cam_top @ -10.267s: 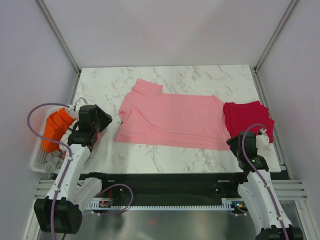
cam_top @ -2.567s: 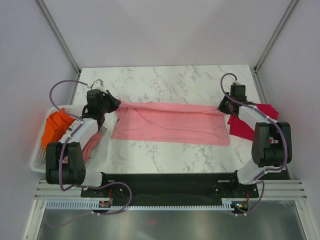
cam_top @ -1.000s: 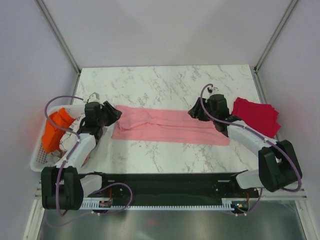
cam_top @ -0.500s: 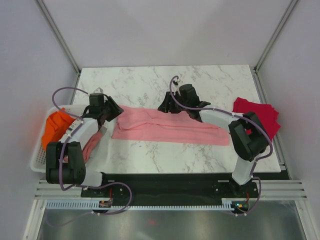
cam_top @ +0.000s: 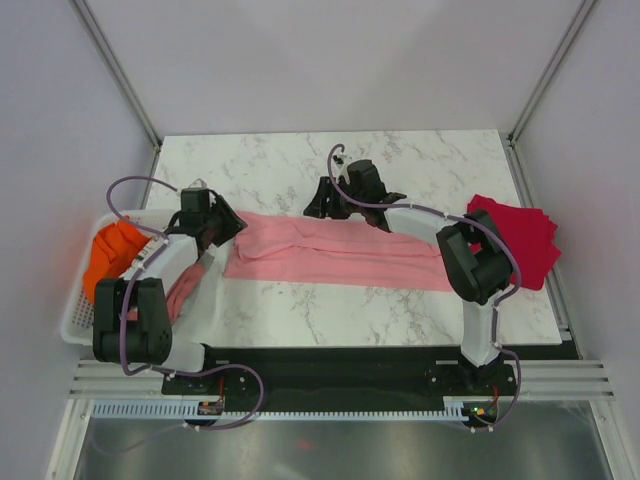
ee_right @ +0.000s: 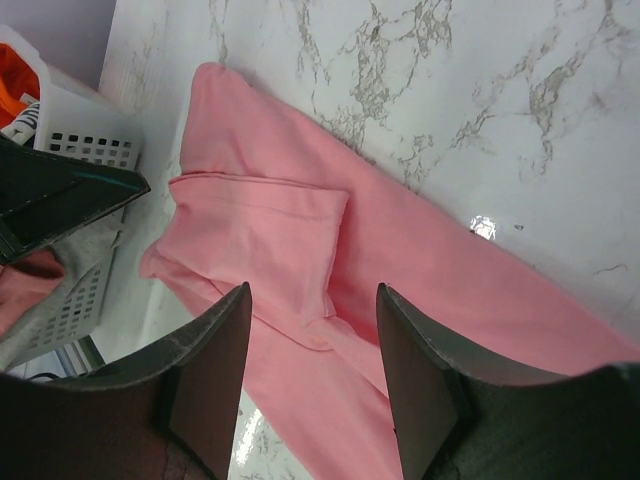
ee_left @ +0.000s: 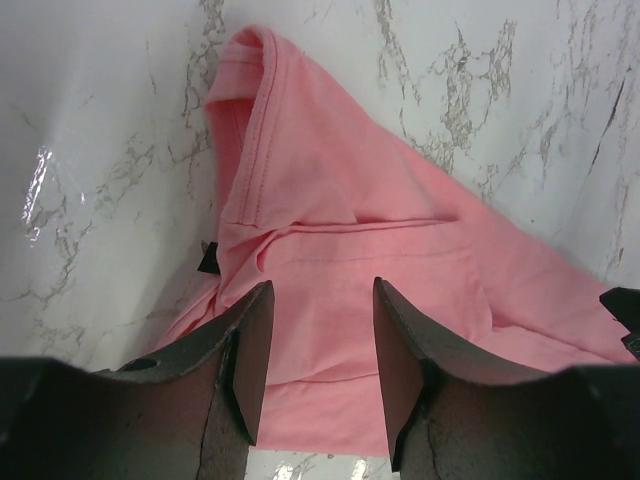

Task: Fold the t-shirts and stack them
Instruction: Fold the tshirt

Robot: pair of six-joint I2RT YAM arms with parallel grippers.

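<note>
The light pink t-shirt lies folded into a long strip across the middle of the marble table. It also shows in the left wrist view and the right wrist view. The crimson red t-shirt lies folded at the right edge. My left gripper is open and empty over the strip's left end. My right gripper is open and empty above the strip's far edge near its middle.
A white basket at the left edge holds orange cloth and other cloth hanging over its rim. The basket also shows in the right wrist view. Cage posts stand at the table's far corners.
My right gripper has swung left from the strip's right end to above its middle. Earlier the spread pink shirt was folded lengthwise into a strip. My left gripper stays at the left end.
</note>
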